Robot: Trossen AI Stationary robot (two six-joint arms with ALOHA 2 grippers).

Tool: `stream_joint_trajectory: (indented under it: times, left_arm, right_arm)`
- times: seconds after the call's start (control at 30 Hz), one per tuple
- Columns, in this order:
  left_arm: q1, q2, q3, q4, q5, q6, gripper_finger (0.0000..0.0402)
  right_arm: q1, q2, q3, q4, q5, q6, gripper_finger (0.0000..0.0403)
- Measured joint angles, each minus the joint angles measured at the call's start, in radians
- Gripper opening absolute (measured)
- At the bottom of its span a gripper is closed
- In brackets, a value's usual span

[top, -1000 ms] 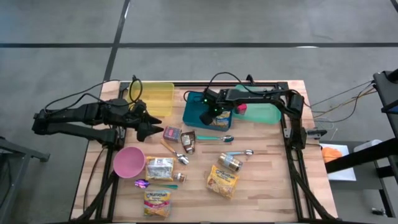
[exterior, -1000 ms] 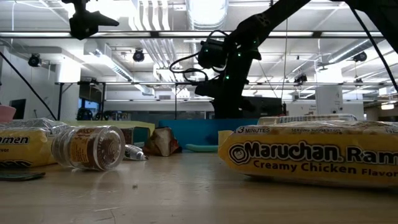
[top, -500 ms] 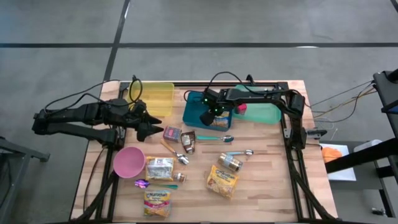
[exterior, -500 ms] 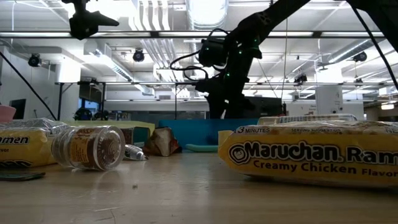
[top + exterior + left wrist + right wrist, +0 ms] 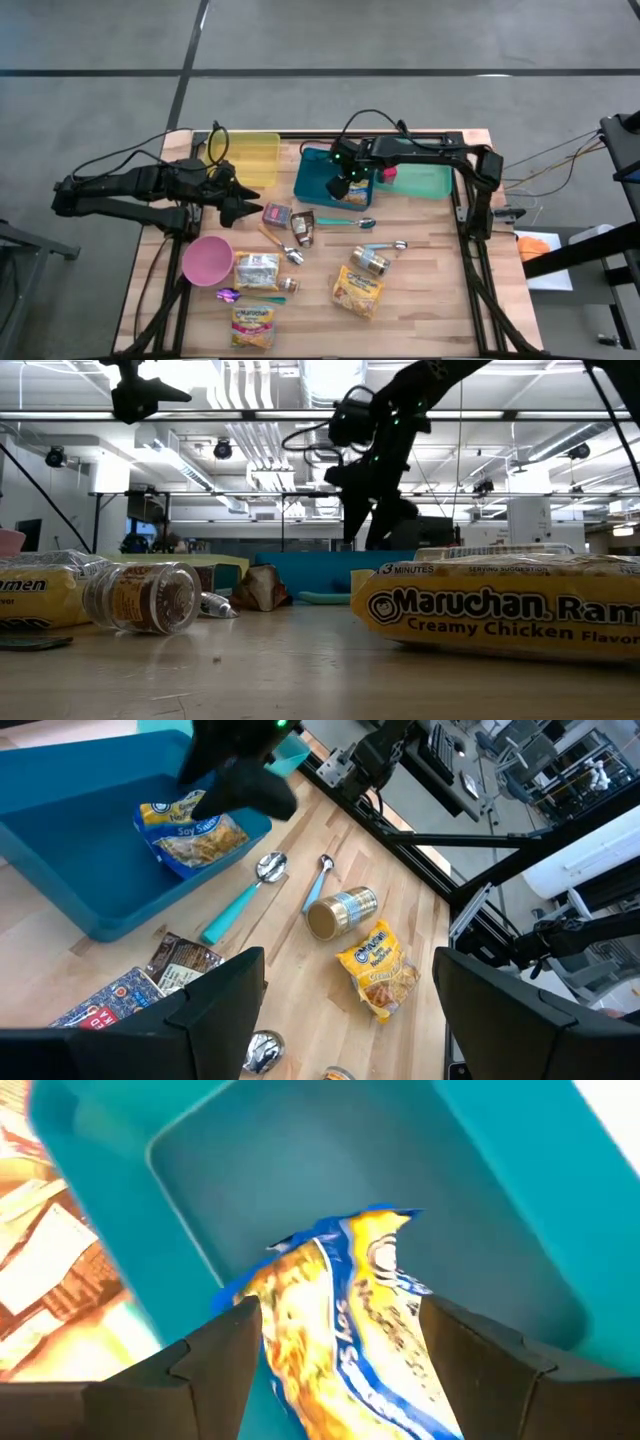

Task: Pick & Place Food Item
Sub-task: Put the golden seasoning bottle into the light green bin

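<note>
We see the right gripper hanging over the blue bin, its fingers spread apart and holding nothing. Below it, a crinkly blue-and-yellow noodle packet lies loose on the bin's smooth plastic floor. The left gripper waits above the wooden slat table, jaws wide and empty, near the yellow bin. On the table we count three more soft yellow noodle packets; the nearest to the low camera reads Maruchan. We also count one round pink bowl, one squat glass jar on its side, and at least two teal-handled spoons.
</note>
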Motion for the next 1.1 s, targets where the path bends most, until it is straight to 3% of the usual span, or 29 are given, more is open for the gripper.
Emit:
stream_joint_trajectory:
  times: [0.2, 0.4, 0.7, 0.87, 1.1]
  left_arm:
    - [0.000, 0.000, 0.000, 0.000, 0.000, -0.010, 0.0296]
    - [0.000, 0.000, 0.000, 0.000, 0.000, -0.022, 0.0296]
    - [0.000, 0.000, 0.000, 0.000, 0.000, -0.022, 0.0296]
    - [0.000, 0.000, 0.000, 0.000, 0.001, -0.022, 0.0296]
    - [0.000, 0.000, 0.000, 0.000, 0.023, -0.021, 0.0296]
  right_arm:
    - [0.061, -0.104, 0.000, -0.158, 0.004, -0.045, 0.0269]
    - [0.267, -0.198, -0.015, -0.345, 0.065, -0.023, 0.0269]
    - [0.514, -0.305, -0.109, -0.343, 0.092, 0.276, 0.0269]
    - [0.640, -0.311, -0.174, -0.284, 0.110, 0.310, 0.0269]
    - [0.726, -0.297, -0.232, -0.197, 0.168, 0.482, 0.0269]
